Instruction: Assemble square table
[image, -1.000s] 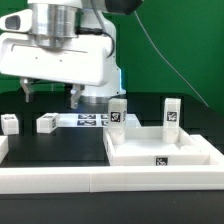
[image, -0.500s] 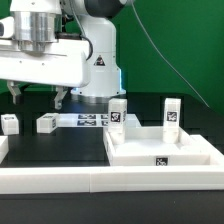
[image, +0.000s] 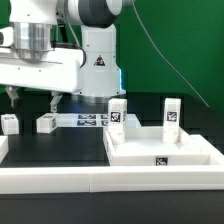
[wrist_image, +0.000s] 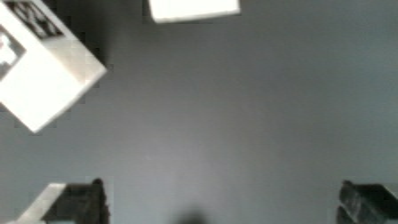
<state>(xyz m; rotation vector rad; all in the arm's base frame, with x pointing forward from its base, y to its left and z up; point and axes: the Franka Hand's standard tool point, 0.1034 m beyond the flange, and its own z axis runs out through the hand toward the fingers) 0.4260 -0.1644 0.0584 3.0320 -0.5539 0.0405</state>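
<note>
Exterior view: fingers (image: 55, 100) apart, empty, hanging over two loose legs (image: 46, 124) on counter (image: 70, 140), exterior view's left. Tabletop (image: 160, 152) on the right, two upright legs (image: 117, 112) at its far edge. Wrist view: fingers (wrist_image: 71, 200) spread wide above dark counter (wrist_image: 231, 120), both loose legs (wrist_image: 45, 70) in sight.

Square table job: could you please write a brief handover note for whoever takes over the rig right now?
Claw: open, empty, hovering near the first loose leg and second loose leg, both lying at the exterior view's left.
Tabletop: at the exterior view's right.
Done: one upright leg and other upright leg stand at its far corners; whether fastened, cannot tell.
Left: fit both loose legs.
</note>
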